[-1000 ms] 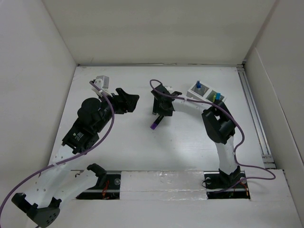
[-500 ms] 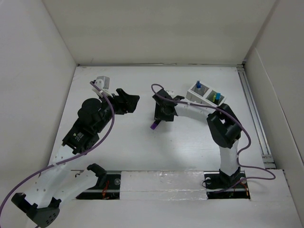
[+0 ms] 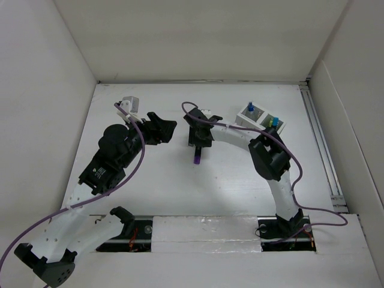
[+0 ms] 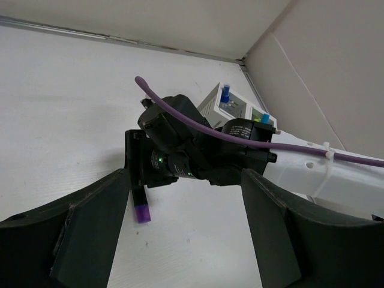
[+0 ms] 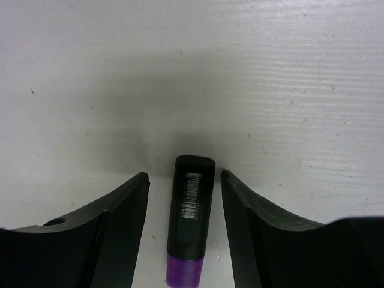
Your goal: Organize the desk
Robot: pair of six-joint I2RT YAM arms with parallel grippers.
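A black marker with a purple cap (image 3: 197, 157) lies on the white desk (image 3: 168, 180) near its middle. My right gripper (image 3: 199, 143) is over it, open. In the right wrist view the marker (image 5: 191, 219) lies between the two fingers (image 5: 129, 210), with a gap on each side, purple cap toward the camera. My left gripper (image 3: 163, 128) is open and empty, to the left of the marker. In the left wrist view its fingers (image 4: 90, 228) frame the right gripper and the marker (image 4: 141, 210).
A white two-compartment pen holder (image 3: 260, 118) stands at the back right, with a blue marker (image 3: 251, 108) and a teal marker (image 3: 274, 122) upright in it. It also shows in the left wrist view (image 4: 231, 108). White wall panels enclose the desk.
My right gripper has shifted a little left and turned, so its fingers now line up on either side of the marker. The left arm has not moved.
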